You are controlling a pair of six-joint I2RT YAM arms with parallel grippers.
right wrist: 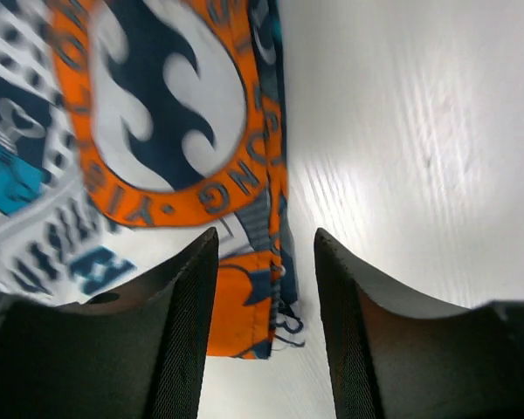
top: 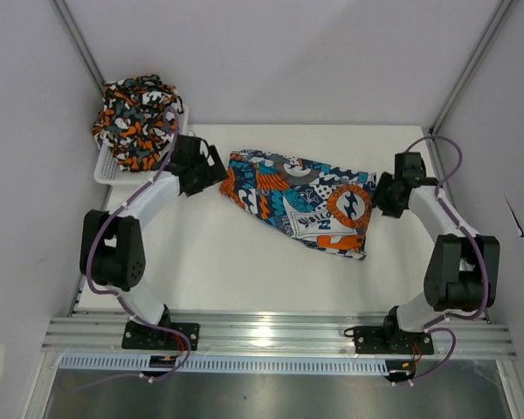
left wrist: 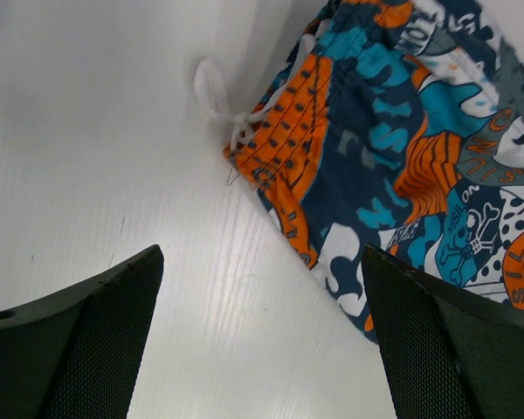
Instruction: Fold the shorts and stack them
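The teal-blue, orange and white patchwork shorts (top: 301, 201) lie spread flat in the middle of the table. Their waistband and white drawstring (left wrist: 214, 96) point toward my left gripper (top: 211, 170). That gripper is wide open over bare table just left of the waistband (left wrist: 279, 148), holding nothing. My right gripper (top: 380, 194) is at the shorts' right hem. Its jaws stand apart, with the hem corner (right wrist: 258, 305) lying on the table below the fingers (right wrist: 179, 332) and not pinched. The camouflage shorts (top: 138, 118) sit bunched in a heap at the back left.
A white mesh basket (top: 105, 170) at the back left corner holds the camouflage heap, close behind my left arm. Side walls and metal frame posts close in the table. An aluminium rail (top: 279, 336) runs along the near edge.
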